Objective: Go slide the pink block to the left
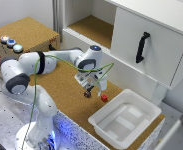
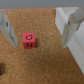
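Observation:
The pink block (image 1: 104, 97) is a tiny reddish-pink cube on the cork tabletop, just off the far left side of the white tray (image 1: 139, 107). My gripper (image 1: 95, 92) hangs over it, pointing down. In the wrist view the pink block (image 2: 28, 40) lies on the cork between my two pale fingers (image 2: 8, 31), nearer to one of them and touching neither. The gripper (image 2: 38, 44) is open and holds nothing.
A small dark shape (image 1: 87, 93) lies by my fingertips; I cannot tell whether it is a cube. The white cabinet with a black drawer handle (image 1: 142, 47) stands behind. A wooden box with round buttons (image 1: 11, 43) sits at the exterior view's left.

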